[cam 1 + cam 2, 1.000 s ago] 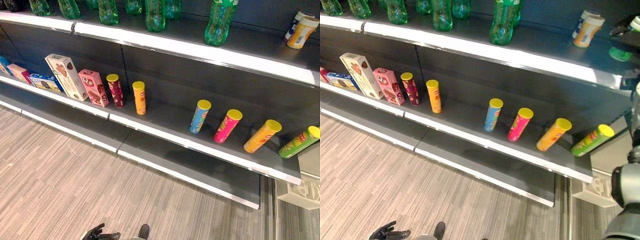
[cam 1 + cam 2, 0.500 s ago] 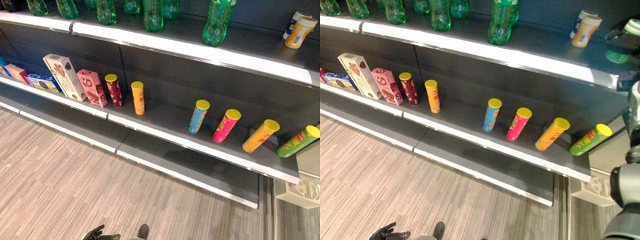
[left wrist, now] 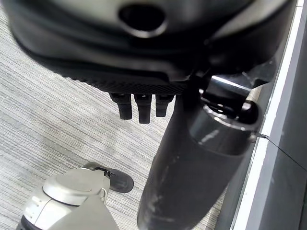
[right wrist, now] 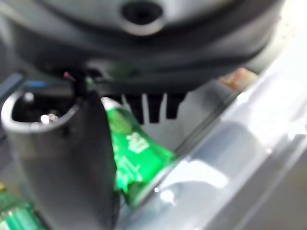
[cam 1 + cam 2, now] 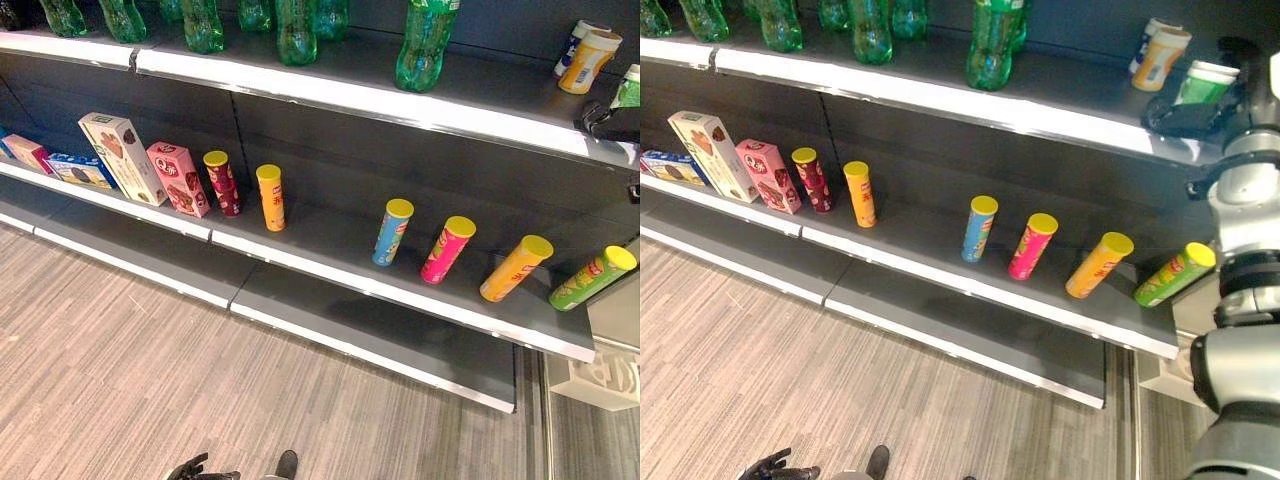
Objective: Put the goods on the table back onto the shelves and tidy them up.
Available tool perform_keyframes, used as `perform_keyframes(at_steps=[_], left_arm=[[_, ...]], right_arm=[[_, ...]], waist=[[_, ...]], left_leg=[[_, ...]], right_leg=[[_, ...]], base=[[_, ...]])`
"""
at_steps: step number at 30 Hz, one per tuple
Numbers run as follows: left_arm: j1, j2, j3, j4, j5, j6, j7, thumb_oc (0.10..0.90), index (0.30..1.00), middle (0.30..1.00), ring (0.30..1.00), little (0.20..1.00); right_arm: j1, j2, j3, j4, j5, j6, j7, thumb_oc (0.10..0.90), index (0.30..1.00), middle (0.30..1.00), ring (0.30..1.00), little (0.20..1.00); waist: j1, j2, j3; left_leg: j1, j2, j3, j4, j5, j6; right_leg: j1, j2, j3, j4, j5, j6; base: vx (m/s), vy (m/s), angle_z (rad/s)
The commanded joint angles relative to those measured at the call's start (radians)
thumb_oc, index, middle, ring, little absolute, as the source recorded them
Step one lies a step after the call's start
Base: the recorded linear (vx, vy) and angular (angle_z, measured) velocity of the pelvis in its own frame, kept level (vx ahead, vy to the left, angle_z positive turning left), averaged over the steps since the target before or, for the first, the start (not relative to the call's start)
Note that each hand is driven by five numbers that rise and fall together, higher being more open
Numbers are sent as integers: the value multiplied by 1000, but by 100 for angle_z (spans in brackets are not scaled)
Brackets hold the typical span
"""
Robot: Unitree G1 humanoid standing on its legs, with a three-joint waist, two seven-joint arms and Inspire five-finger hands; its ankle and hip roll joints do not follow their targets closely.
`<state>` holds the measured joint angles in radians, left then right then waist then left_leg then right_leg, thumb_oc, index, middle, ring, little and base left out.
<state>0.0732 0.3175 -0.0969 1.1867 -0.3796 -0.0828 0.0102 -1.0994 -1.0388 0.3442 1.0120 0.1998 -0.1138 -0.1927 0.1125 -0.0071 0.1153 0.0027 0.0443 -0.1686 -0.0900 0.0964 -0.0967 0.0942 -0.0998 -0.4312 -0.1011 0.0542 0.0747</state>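
Raised right robot hand [image 5: 1185, 115] (fingers half-hidden) lets go of green cup [image 5: 1202, 84].

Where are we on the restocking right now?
Mostly shelved: green plastic bottles line the top shelf, and boxes plus yellow-lidded snack tubes fill the middle shelf. In hand: the right hand is letting go of a green white-lidded container at the top shelf's right end. The left hand hangs low, open. Several tubes lean, so tidying is left.

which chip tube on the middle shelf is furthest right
The green tube with the yellow lid, at the shelf's right end. It tilts most steeply; the yellow-orange tube, pink tube and blue tube stand left of it.
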Motion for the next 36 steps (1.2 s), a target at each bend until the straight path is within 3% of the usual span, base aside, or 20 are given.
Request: perform_keyframes(at_steps=[1, 5, 21, 36], left_arm=[[-31, 38, -16, 45, 24, -34, 8, 800, 900, 900, 900, 900], [-63, 30, -74, 18, 57, -39, 5, 800, 900, 900, 900, 900], [-53, 28, -61, 6, 37, -30, 8, 800, 900, 900, 900, 900], [-60, 26, -55, -5, -3, -26, 18, 800, 900, 900, 900, 900]], right_arm=[[-67, -22, 24, -83, -22, -43, -67, 800, 900, 900, 900, 900], [-72, 14, 28, -68, -14, -25, -75, 800, 900, 900, 900, 900], [-63, 42, 10, -117, 11, -24, -79, 800, 900, 900, 900, 900], [-77, 169, -81, -82, 266, -51, -60, 800, 900, 900, 900, 900]], waist=[[7, -25, -57], [-5, -17, -61], [-9, -5, -61], [-1, -17, -69]], left_leg=[[5, 69, 117, 3, 14, -89], [8, 70, 129, 3, 12, -86], [14, 66, 140, 3, 5, -78], [25, 67, 154, 3, -8, -71]], right_leg=[[65, -13, 6, 14, -64, 45], [62, -14, 17, 14, -66, 45], [59, -19, 29, 14, -61, 49], [61, -20, 44, 14, -58, 50]], base=[[0, 0, 0], [0, 4, -1], [-1, 2, -3], [2, 6, -2]])
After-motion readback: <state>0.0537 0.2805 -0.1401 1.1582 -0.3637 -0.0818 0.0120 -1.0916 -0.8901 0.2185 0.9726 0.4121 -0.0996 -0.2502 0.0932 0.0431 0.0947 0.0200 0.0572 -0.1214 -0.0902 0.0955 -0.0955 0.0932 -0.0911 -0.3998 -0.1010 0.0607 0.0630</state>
